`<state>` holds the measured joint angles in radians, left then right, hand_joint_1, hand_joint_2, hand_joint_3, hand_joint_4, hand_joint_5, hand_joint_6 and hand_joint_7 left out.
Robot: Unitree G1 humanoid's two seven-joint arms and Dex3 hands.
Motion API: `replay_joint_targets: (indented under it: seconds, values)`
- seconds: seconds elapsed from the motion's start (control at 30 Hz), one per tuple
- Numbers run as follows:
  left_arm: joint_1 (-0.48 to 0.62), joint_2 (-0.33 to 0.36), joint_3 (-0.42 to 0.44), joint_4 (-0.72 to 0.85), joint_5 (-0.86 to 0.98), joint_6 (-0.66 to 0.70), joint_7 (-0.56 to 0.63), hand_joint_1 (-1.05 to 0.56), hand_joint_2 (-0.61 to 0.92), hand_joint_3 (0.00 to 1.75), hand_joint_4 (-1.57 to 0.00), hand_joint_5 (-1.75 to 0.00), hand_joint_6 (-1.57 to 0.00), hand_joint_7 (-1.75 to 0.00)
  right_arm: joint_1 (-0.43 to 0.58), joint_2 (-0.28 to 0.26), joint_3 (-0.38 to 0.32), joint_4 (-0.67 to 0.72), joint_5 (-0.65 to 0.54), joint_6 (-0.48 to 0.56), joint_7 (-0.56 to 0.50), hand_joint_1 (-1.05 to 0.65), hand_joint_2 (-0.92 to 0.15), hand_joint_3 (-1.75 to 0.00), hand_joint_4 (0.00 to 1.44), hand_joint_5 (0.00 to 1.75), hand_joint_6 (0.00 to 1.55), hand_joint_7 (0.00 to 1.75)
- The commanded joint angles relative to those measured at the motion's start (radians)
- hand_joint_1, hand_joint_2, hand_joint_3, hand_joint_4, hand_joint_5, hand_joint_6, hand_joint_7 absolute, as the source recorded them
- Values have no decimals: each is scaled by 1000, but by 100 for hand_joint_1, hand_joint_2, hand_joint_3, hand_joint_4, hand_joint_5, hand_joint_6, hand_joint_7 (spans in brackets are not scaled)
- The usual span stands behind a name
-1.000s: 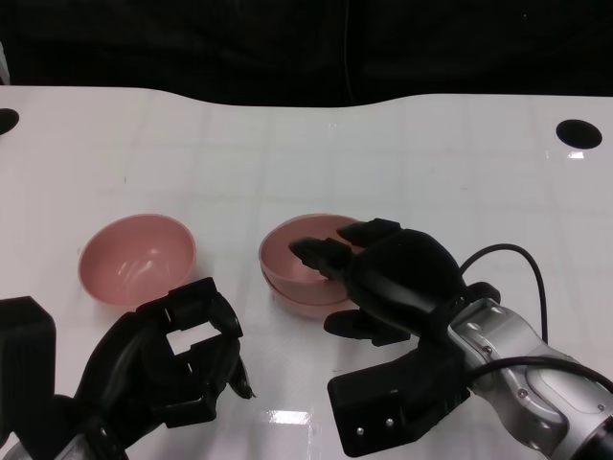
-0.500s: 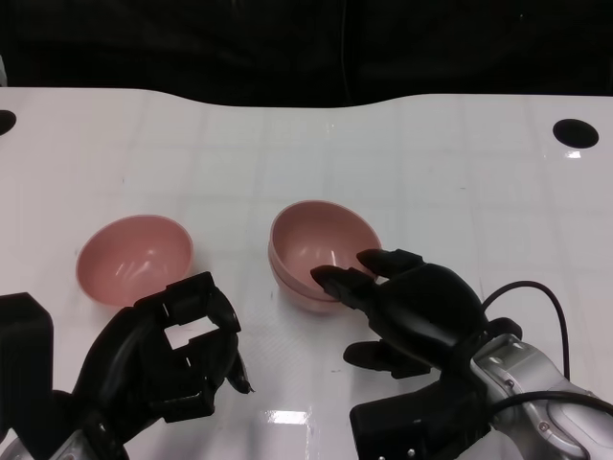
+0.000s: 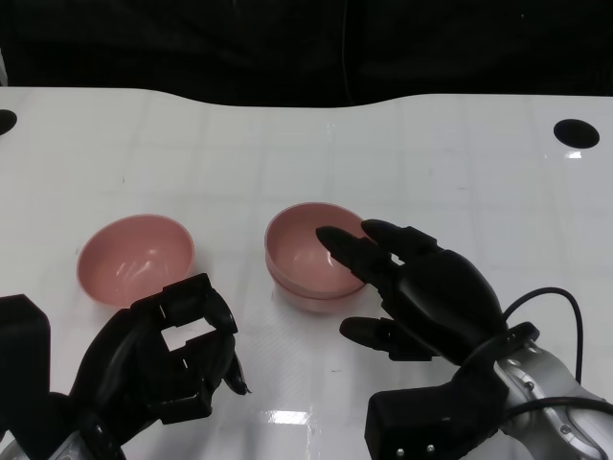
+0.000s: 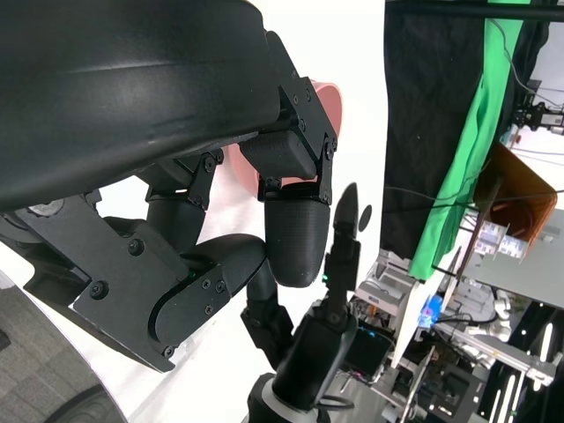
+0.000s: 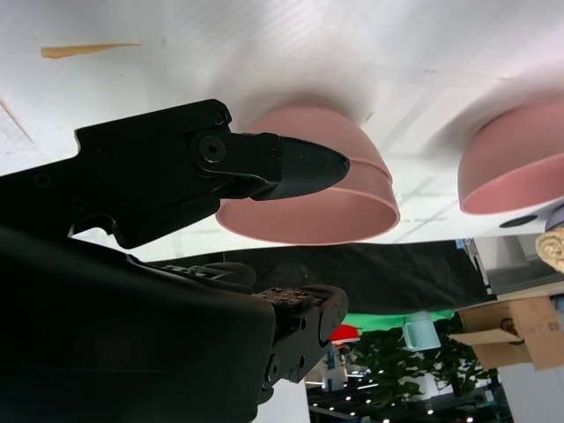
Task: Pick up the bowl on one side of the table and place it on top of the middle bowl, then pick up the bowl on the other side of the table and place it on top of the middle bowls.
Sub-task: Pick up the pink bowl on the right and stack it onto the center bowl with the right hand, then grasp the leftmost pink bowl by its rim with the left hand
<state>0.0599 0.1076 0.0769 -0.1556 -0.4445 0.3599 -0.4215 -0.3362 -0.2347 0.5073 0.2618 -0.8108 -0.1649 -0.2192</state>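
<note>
Two pink bowls sit nested as one stack [image 3: 306, 261] at the middle of the white table [image 3: 431, 172]. A single pink bowl [image 3: 135, 259] stands upright to its left. My right hand [image 3: 421, 287] holds nothing; its spread fingers reach over the stack's near right rim, and I cannot tell whether they touch it. The right wrist view shows the stack [image 5: 308, 203] with its seam, a finger [image 5: 264, 163] in front of it, and the single bowl [image 5: 515, 172] beyond. My left hand [image 3: 168, 359] lies curled and empty just in front of the single bowl [image 4: 328, 101].
Round black holes mark the table near its far right corner [image 3: 578, 133] and its far left edge [image 3: 5, 121]. A black cable [image 3: 556, 297] loops off my right wrist. Dark backdrop lies beyond the table's curved far edge.
My right hand has let go of the bowl on the middle stack and drawn back toward me; its fingers now stretch out toward the rim. The left hand has not moved.
</note>
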Motion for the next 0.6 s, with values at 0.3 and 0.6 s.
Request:
replay_joint_targets:
  seconds: [0.3,0.6]
  values:
    - [5,10,10,2,-4,-25,-9,-25,38,129,-76,-171,-76,-149,125,-74,-100,-151,107,-106,19,-53,-92,-33,43,24,37,13]
    - [10,-11,28,-23,-10,-27,26,-27,38,130,-77,-167,-76,-143,258,-96,-214,-232,297,-263,45,-33,-92,-12,58,97,76,26]
